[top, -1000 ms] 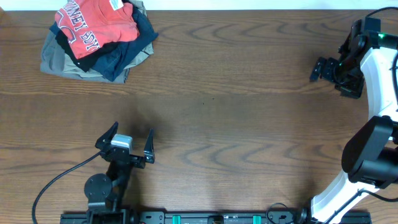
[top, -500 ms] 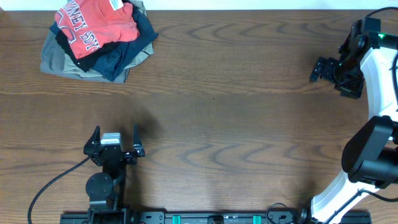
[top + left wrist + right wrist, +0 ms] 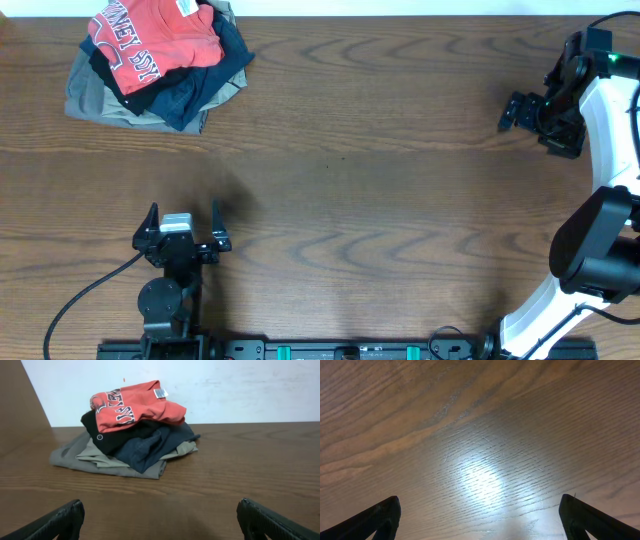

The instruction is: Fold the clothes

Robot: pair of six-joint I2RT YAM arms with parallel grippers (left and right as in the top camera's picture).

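Note:
The clothes, a coral-red T-shirt (image 3: 150, 40) with white-outlined lettering and a white neck label, lie folded on top of a garment pile at the table's far left. The left wrist view shows the T-shirt (image 3: 132, 407) straight ahead, well beyond the fingers. My left gripper (image 3: 184, 208) stands open near the front edge, pointing at the pile, with nothing between its fingers (image 3: 65, 517). My right gripper (image 3: 507, 112) is open at the far right, over bare wood. The right wrist view shows only the gripper (image 3: 480, 507) and the tabletop.
Under the T-shirt lie a black garment (image 3: 107, 435), a navy one (image 3: 195, 90) and a khaki one (image 3: 100, 100). A white wall (image 3: 240, 385) runs behind the table's far edge. A black cable (image 3: 90, 290) trails from the left arm's wrist.
My left gripper has shifted a little to the left and turned straight toward the pile, then held still. The right arm and the pile have not moved.

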